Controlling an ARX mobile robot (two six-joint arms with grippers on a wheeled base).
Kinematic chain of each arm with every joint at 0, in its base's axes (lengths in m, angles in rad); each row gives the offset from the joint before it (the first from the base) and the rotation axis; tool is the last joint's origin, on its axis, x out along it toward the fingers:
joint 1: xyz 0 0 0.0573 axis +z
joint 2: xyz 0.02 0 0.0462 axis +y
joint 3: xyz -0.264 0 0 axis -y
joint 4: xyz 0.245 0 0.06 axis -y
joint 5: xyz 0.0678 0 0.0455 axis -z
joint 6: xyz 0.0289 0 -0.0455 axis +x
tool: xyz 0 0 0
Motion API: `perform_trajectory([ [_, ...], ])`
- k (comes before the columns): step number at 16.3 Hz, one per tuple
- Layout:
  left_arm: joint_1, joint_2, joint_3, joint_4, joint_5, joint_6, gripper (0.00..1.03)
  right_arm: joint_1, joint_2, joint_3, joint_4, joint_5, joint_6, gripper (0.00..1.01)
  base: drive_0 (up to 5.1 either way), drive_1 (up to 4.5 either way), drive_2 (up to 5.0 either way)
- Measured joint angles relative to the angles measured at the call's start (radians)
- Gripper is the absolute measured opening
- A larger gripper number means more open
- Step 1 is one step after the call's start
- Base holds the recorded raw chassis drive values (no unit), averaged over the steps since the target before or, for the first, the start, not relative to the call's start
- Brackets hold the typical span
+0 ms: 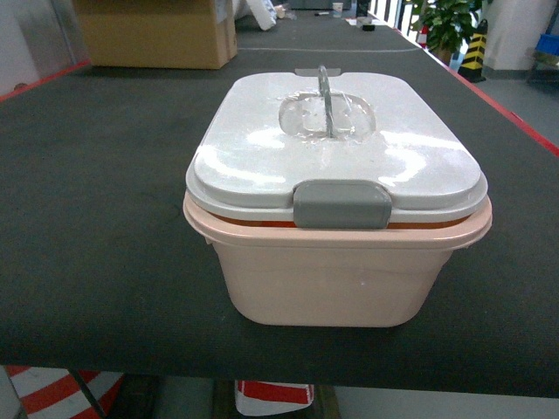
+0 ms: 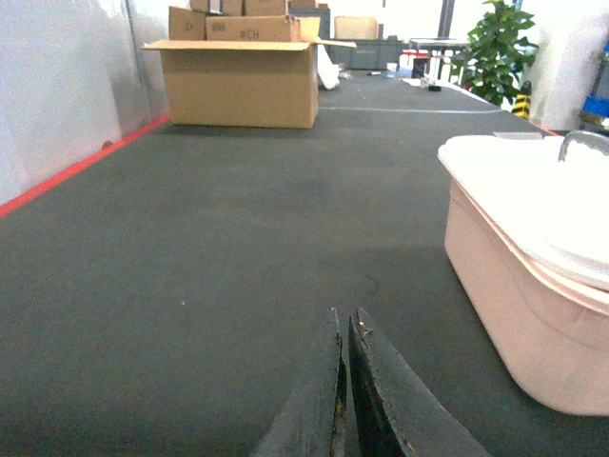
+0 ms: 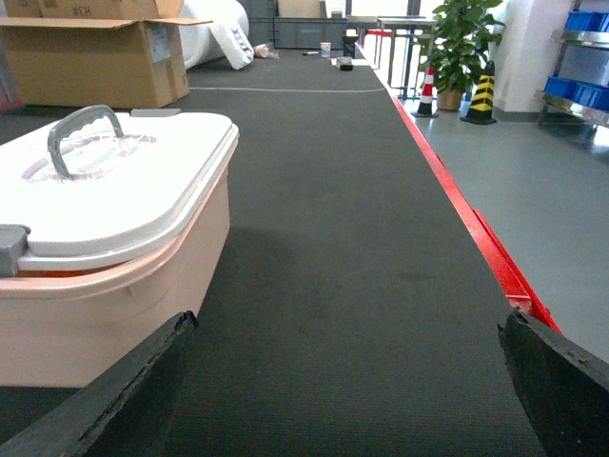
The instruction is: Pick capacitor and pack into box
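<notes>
Box (image 1: 336, 279) sits lidded on dark table (image 1: 96, 218); cardboard carton (image 1: 157, 35) far behind. Left gripper (image 2: 344, 333) closed, empty; right gripper (image 3: 347, 333) spread wide beside box.

"#CH" on brown cardboard carton (image 2: 240, 76)

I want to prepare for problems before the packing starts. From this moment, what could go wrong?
1. The lid sits on the box with its grey clasp down, so nothing can go in until it is opened.
2. No capacitor shows in any view, so the pick may have no target.
3. The left gripper is shut near the box wall; the right gripper is open wide beside it. A careless move might push the box.
</notes>
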Motion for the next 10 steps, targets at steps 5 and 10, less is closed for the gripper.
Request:
perform_trajectory([
  [5, 0.0, 0.0, 0.002, -0.021, -0.003, -0.002, 0.05, 0.0, 0.0, 0.0, 0.0, 0.0, 0.0, 0.98, 0.0, 0.0, 0.0],
  [10, 0.0, 0.0, 0.002, -0.021, -0.002, -0.002, 0.28, 0.0, 0.0, 0.0, 0.0, 0.0, 0.0, 0.98, 0.0, 0.0, 0.0],
])
